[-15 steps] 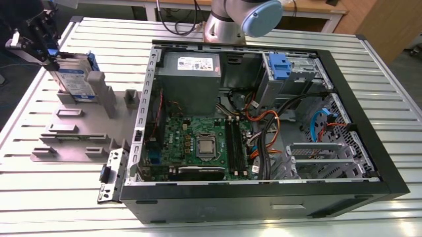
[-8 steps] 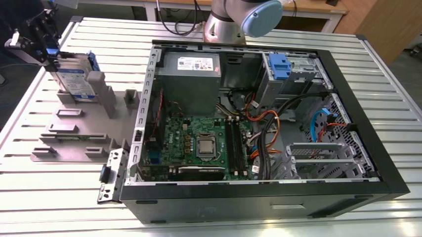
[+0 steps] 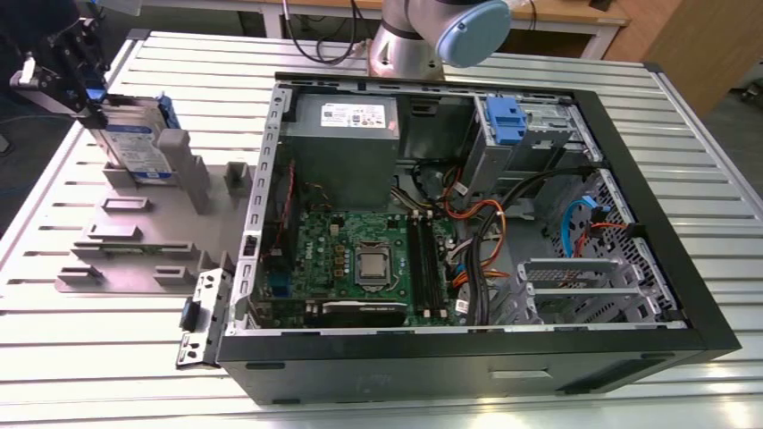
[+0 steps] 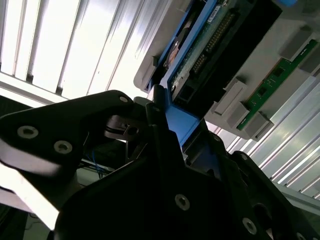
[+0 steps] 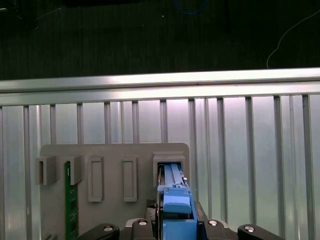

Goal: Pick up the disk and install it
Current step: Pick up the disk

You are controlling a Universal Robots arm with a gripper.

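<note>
The disk [image 3: 134, 138], silver with a blue-and-white label and a blue carrier rail, stands on edge in a slot of the grey holder block [image 3: 143, 223] at the exterior view's left. My gripper [image 3: 86, 89] sits at the disk's upper end, shut on the blue rail. The first wrist view has the blue rail [image 5: 175, 200] rising between the black fingers [image 5: 210, 223], with the disk still reaching into its slot. From the second wrist view I see the disk's underside [image 4: 200, 55] and its connector, the blue rail clamped by the fingers.
The open computer case [image 3: 703, 295] lies at the exterior view's right, with a blue latch [image 3: 506, 121] on its upper drive bay, the motherboard and loose cables. A green memory stick [image 5: 69, 200] stands in the holder block. The arm's base [image 3: 430, 36] is behind the case.
</note>
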